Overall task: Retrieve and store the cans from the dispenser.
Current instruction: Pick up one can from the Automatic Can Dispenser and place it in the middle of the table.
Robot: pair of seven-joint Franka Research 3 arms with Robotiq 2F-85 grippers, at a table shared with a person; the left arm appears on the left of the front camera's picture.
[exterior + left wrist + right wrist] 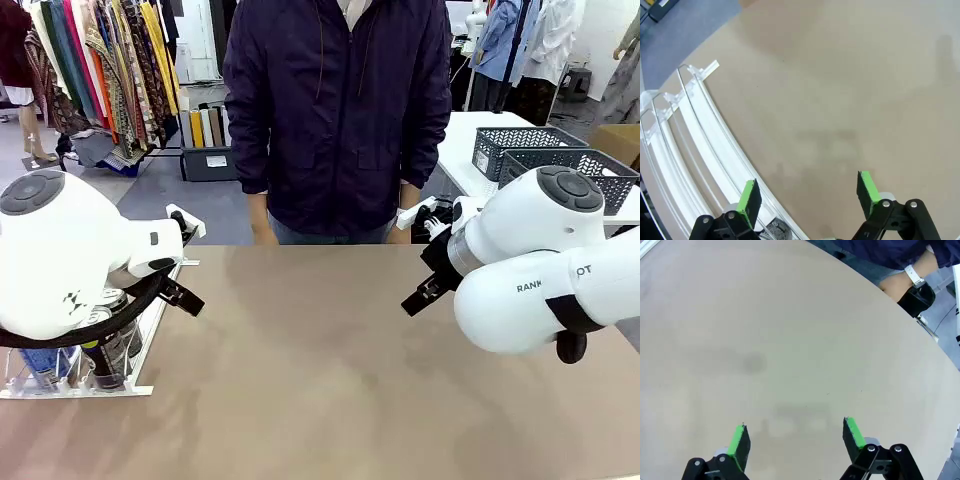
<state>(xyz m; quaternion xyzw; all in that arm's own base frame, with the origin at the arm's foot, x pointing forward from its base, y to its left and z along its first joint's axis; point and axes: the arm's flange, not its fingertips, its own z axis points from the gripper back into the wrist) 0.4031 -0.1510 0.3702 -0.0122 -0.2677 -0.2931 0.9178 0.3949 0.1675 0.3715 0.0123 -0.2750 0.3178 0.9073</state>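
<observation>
White wire-rail dispenser rack [75,392] at nine o'clock, loaded at its near end with slim dark silver-topped cans [105,362], probably fed forward for picking. Left gripper [807,192] poised beside the rails, green pads spread, empty. Right gripper [795,436] at three o'clock, likewise spread. Grey lattice baskets [555,155] at two o'clock, contents hidden.
</observation>
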